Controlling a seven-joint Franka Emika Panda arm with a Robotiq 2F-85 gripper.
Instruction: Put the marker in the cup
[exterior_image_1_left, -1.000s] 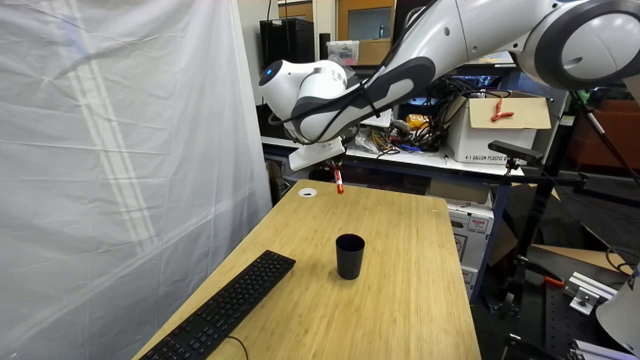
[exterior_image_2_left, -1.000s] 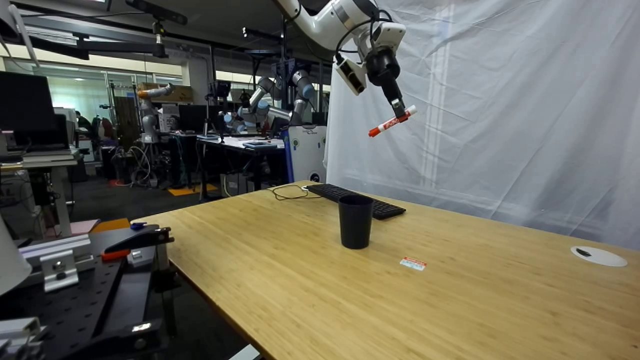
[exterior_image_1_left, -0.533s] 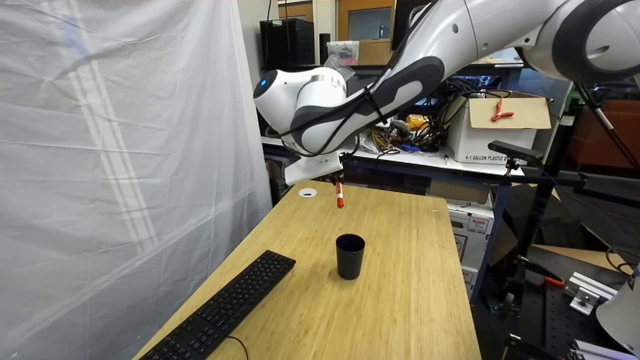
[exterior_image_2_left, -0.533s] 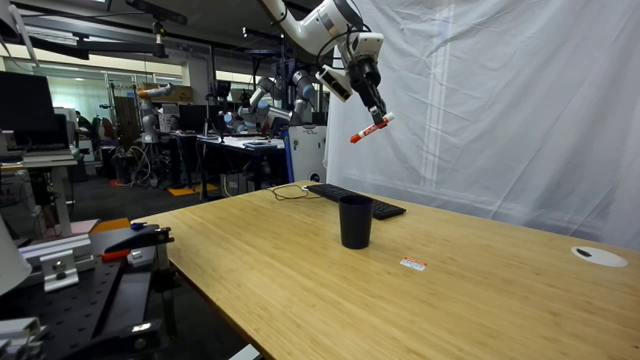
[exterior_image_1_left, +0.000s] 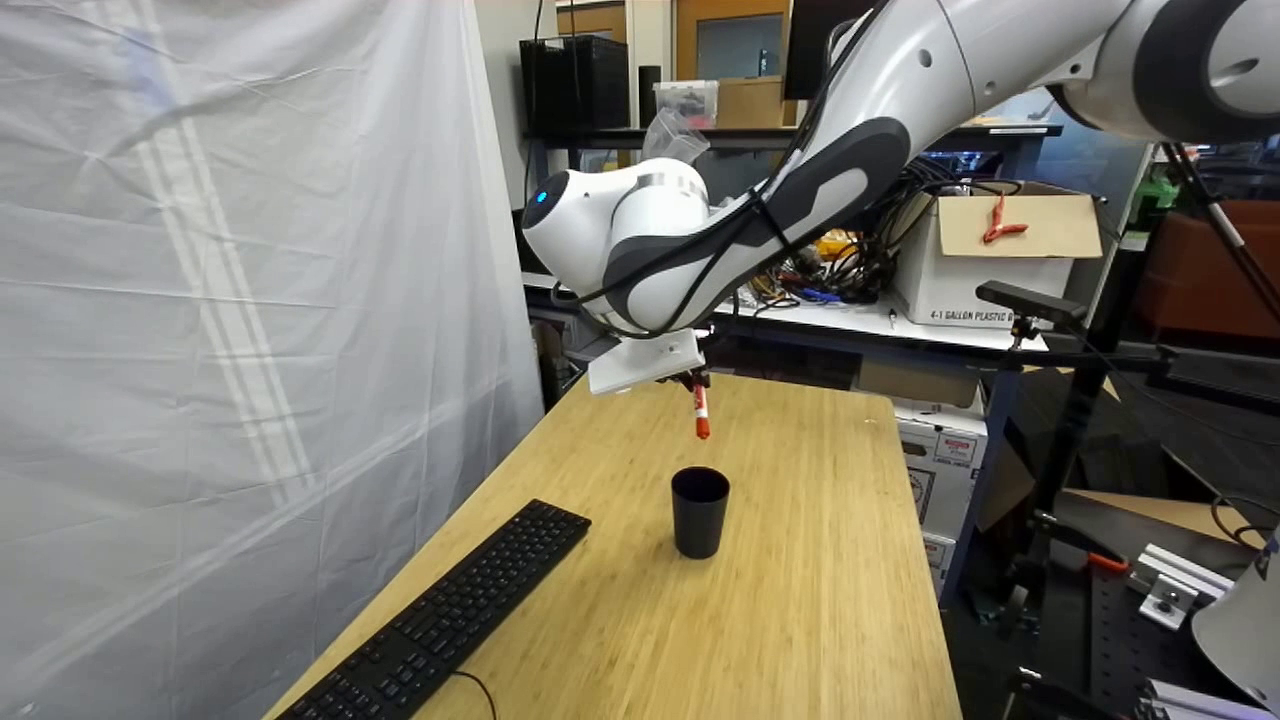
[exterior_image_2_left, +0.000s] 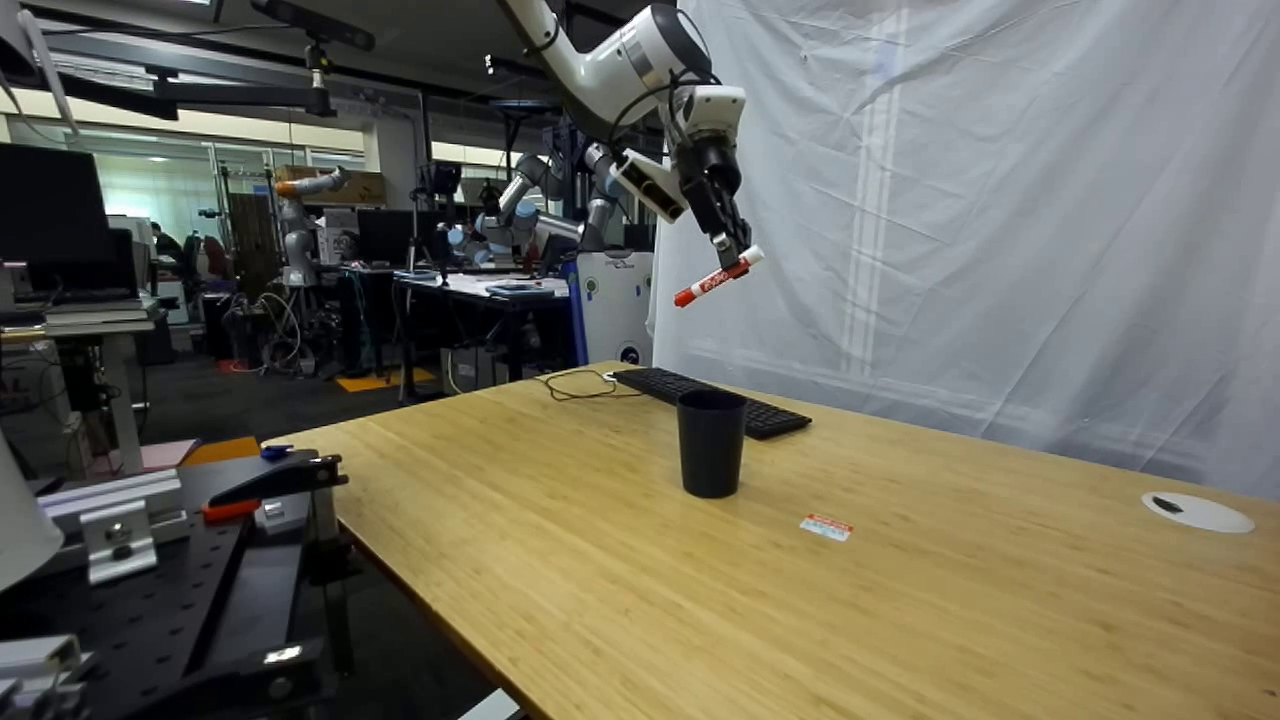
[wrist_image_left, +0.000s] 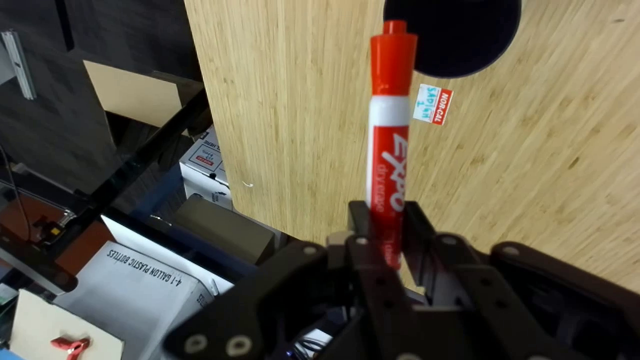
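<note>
My gripper (wrist_image_left: 385, 220) is shut on the marker (wrist_image_left: 389, 145), a red and white pen, with its fingers around the rear part of the barrel. The red cap end sticks out forward. Held tilted, cap end lower, the marker (exterior_image_2_left: 714, 283) hangs in the air above the table in both exterior views. The black cup (exterior_image_2_left: 711, 450) stands upright on the table, lower than the marker and apart from it. From the wrist, the cap overlaps the left edge of the mouth of the cup (wrist_image_left: 455, 35), whose far part is cut off by the frame.
A black keyboard (exterior_image_1_left: 445, 605) with its cable lies beside the cup, towards the white curtain (exterior_image_1_left: 250, 330). A small sticker (exterior_image_2_left: 827, 527) is on the wooden table (exterior_image_2_left: 560, 530) near the cup. A white disc (exterior_image_2_left: 1197, 512) sits at the table's far end.
My gripper has come down and moved towards the cup with the marker still held. The cup and keyboard have stayed in place.
</note>
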